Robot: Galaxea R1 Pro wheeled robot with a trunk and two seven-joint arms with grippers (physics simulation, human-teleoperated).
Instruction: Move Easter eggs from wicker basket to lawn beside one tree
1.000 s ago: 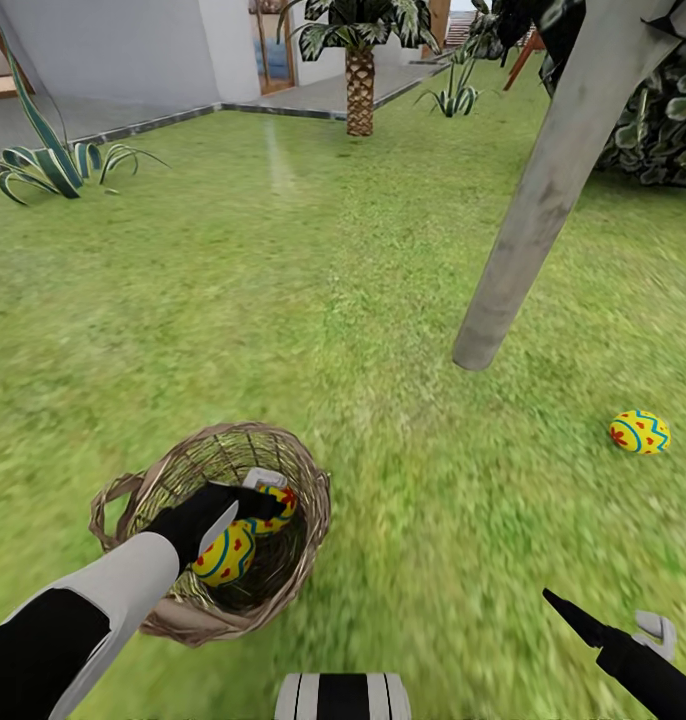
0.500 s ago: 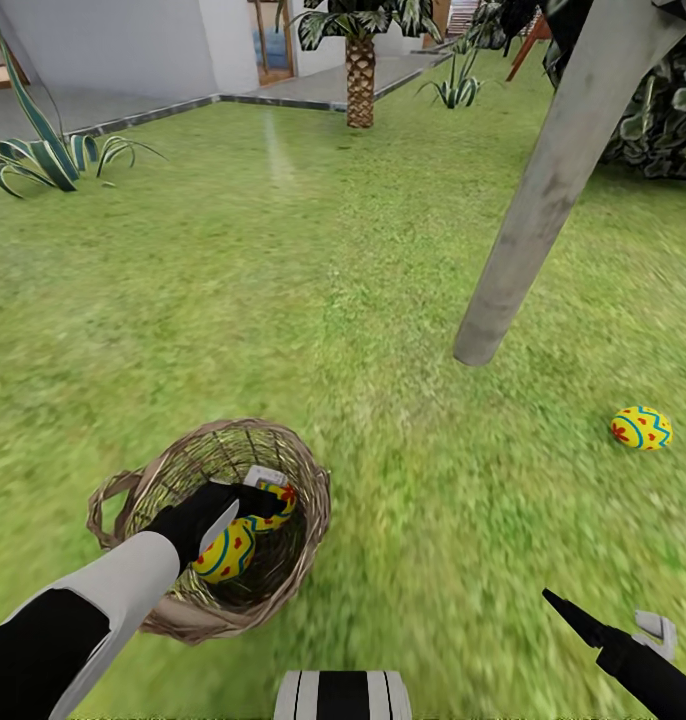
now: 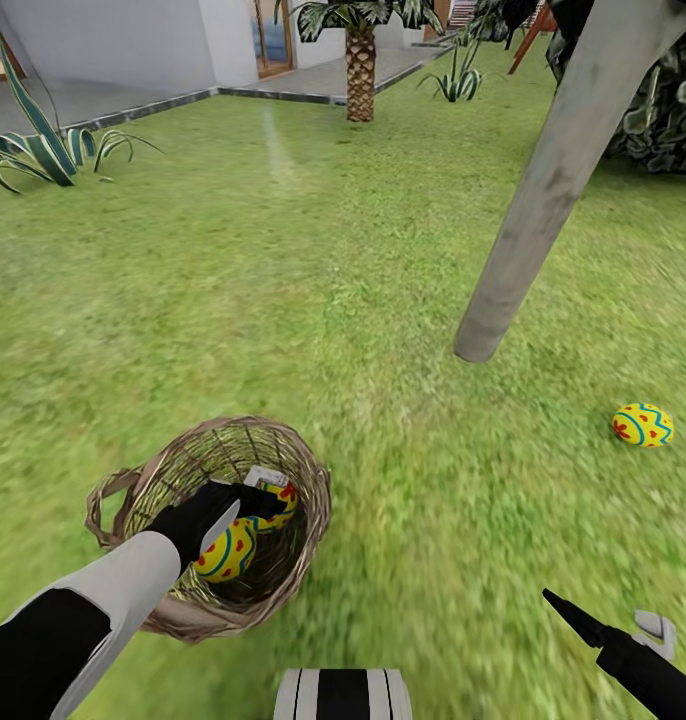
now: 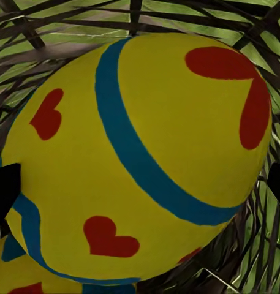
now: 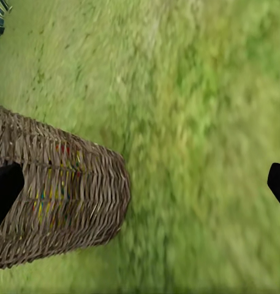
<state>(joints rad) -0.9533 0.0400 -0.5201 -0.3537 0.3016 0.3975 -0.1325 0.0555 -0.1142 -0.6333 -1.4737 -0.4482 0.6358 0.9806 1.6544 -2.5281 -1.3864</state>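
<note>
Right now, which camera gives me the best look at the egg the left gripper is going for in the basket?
The left wrist view: the egg sits large between the fingertips, hearts and blue band sharp. The head view shows it small inside the wicker basket, partly behind the left gripper. The right wrist view gives faint colours through the weave.

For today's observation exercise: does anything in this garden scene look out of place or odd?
One Easter egg lies alone on the lawn near the grey tree trunk, away from the two eggs in the wicker basket. The basket stands upright; nothing looks spilled or damaged.
</note>
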